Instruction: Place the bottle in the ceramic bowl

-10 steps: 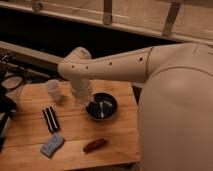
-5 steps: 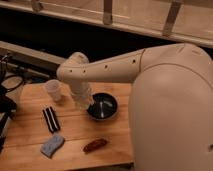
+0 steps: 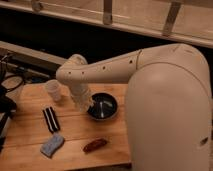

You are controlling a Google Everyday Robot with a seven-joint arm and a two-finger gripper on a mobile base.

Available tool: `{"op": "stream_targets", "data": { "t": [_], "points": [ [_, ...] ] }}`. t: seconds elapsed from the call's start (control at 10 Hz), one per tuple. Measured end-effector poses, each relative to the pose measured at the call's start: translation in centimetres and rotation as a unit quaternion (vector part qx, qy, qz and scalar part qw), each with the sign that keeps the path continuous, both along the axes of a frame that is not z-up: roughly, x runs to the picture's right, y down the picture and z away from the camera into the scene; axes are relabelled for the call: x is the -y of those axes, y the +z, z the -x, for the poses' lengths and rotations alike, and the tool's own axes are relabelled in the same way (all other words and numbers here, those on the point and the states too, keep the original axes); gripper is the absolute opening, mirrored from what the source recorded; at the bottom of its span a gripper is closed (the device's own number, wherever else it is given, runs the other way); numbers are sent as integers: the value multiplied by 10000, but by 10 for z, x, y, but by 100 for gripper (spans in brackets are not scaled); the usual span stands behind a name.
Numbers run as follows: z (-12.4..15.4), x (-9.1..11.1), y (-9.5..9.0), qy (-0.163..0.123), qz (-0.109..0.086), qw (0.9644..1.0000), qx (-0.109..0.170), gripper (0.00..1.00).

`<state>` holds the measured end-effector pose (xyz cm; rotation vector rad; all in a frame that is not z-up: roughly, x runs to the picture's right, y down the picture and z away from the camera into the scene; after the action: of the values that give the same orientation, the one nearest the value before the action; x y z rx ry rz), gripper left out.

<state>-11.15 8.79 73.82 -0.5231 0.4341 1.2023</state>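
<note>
Camera view, near to far:
- arm's white shell fills the right side, blocking the table's right end.
- wooden table: reddish-brown oblong item near the front edge, blue-grey cloth-like piece to its left.
- black-and-white striped flat item lies behind the cloth, mid-left.
- ceramic bowl, dark and glossy, sits mid-table just beside the arm's wrist.
- bottle lies inside the bowl, pale and slim, roughly across its middle.
- gripper is at the bowl's left rim, pointing down; cannot tell how it stands, wrist hides it.
- translucent white cup stands upright left of the wrist, apart from the bowl.
- dark cables at far left; metal railing along the back.
</note>
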Motion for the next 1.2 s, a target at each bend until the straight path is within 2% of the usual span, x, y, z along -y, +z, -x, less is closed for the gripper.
{"op": "stream_targets", "data": {
  "t": [0.1,0.3,0.4,0.5,0.6,1.0,1.1,1.2],
  "points": [
    [1,2,-2,-1,3,10000,-22,43],
    [-5,8,-10,35,-84,9999,-74,25],
    [-13,16,-12,174,-318,9993,-94,15],
    [-27,24,-13,343,-474,9982,-146,5],
    [-38,29,-13,463,-524,9973,-211,1],
    [-96,58,-13,1143,-772,9887,-587,2],
    [-105,66,-8,1179,-752,9880,-649,6],
    [-109,65,-3,1106,-682,9890,-710,4]
  ]
}}
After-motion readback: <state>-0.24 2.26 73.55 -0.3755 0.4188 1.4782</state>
